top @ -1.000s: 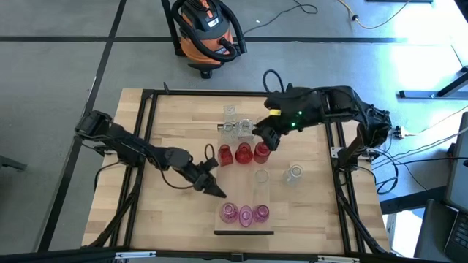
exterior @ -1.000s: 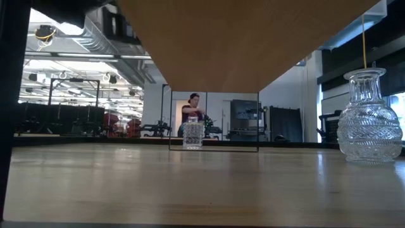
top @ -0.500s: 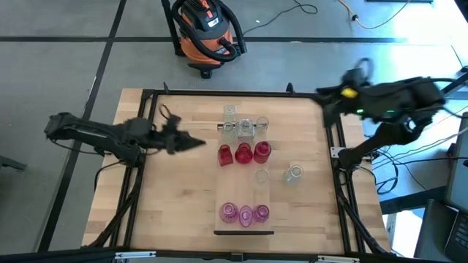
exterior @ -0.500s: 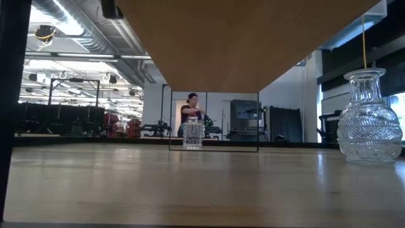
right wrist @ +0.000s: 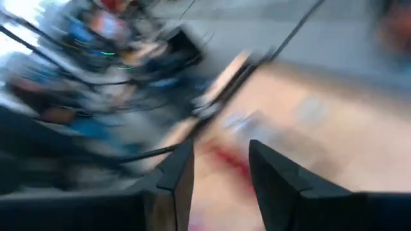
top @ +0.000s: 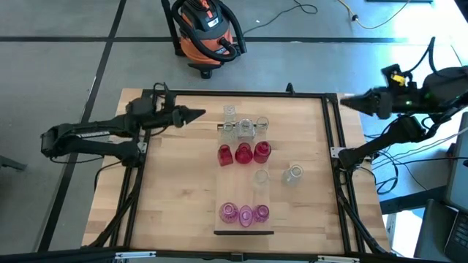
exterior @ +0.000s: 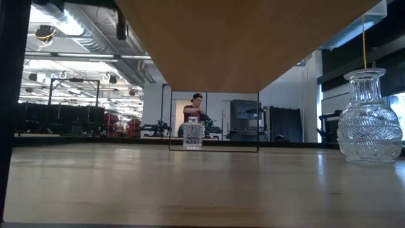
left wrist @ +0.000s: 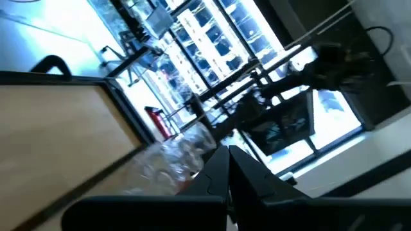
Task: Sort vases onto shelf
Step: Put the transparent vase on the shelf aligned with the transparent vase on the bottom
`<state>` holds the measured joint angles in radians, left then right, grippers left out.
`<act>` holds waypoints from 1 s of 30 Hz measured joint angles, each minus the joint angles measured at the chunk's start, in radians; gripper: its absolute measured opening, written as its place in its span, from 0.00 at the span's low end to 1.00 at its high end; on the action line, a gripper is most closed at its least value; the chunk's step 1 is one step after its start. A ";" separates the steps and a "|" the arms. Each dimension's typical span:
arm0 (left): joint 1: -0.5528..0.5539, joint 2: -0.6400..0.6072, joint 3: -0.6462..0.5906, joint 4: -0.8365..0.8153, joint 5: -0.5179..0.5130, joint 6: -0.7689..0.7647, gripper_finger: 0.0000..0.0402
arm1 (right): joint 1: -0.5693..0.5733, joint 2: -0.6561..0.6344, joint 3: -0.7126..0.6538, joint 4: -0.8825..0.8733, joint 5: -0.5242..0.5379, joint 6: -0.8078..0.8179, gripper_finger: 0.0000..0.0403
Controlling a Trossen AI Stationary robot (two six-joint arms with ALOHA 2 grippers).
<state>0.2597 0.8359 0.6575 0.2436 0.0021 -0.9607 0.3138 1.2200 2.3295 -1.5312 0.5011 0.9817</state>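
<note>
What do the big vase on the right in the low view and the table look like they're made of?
The vase looks like clear cut or pressed glass: see-through, with a faceted diamond pattern catching light. The table looks like light wood with a smooth, slightly glossy finish; the high view shows plank seams, and a dark frame, probably metal.

Shelf (top: 244,183) lies mid-table (top: 183,197), long axis front to back. Vases on shelf: far clear group, red row of three, single clear vase, near pink row (top: 244,214) of three. One vase (top: 293,174) on table right of shelf.

Dark arms (top: 95,135), blk cables, yellow tag (top: 397,75).
</note>
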 joint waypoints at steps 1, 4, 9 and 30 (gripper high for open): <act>0.032 0.014 0.000 0.001 0.027 0.000 0.00 | 0.000 -0.003 0.000 0.017 -0.065 0.096 0.33; 0.119 0.057 0.000 0.019 0.103 0.000 0.00 | 0.000 -0.021 -0.001 0.020 -0.166 0.198 0.33; 0.278 0.120 0.000 0.032 0.278 -0.077 0.00 | 0.000 -0.043 -0.001 -0.011 -0.094 0.138 0.33; 0.737 0.588 0.546 -0.528 0.804 0.757 0.00 | 0.000 -0.052 0.000 -0.012 -0.136 0.138 0.33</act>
<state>0.9966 1.4238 1.2039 -0.2841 0.8061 -0.2034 0.3138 1.1683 2.3295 -1.5436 0.3652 1.1202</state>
